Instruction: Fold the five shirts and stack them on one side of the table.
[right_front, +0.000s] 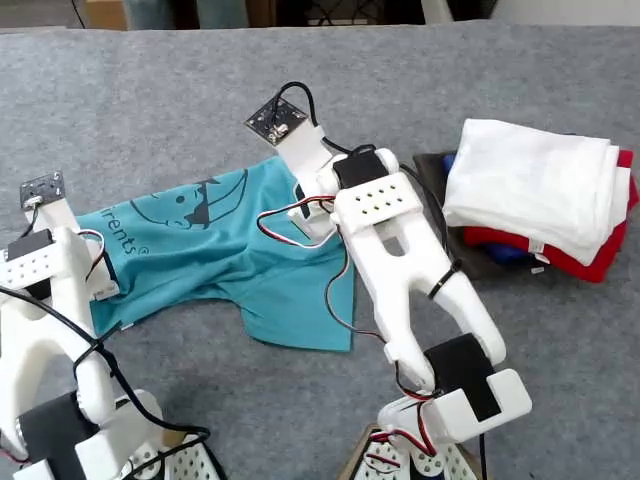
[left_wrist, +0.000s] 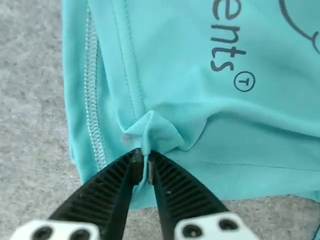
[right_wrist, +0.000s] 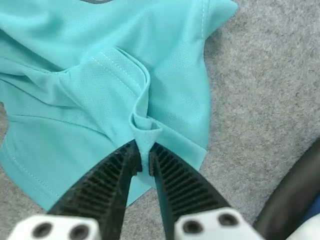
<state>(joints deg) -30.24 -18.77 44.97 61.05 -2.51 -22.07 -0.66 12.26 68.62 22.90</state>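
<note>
**High view with both wrist views.** We see a teal mesh-knit shirt with dark print (right_front: 215, 250) lying spread and partly rumpled on the grey felt-like table cover (right_front: 150, 90), left of the table's centre. The left gripper (left_wrist: 142, 165) has its black ribbed jaws pressed together on a small raised pleat of the teal shirt. This pleat sits just beside a stitched hem and below the printed letters. The right gripper (right_wrist: 143, 156) is likewise clamped on a pinched ridge of the same shirt. That ridge is near a sleeve seam and not far from the cloth's edge, where bare table cover begins.

From above, the white left arm (right_front: 55, 300) stands over the shirt's left edge. The white right arm (right_front: 415, 285) reaches across its right part. Each arm hides its own fingertips and the cloth beneath it. Loose red, white and black wires (right_front: 290, 212) loop over the shirt beside the right arm.

On the right side of the table, apart from the teal shirt, we find a stack of folded garments. A white folded shirt (right_front: 530, 190) lies on top and a red folded shirt (right_front: 590, 262) under it. A blue folded shirt (right_front: 505, 252) shows only as a thin edge, and a dark folded shirt (right_front: 475, 265) is at the bottom. The right arm stands between the teal shirt and this stack and covers the strip of table cover that separates them.
</note>
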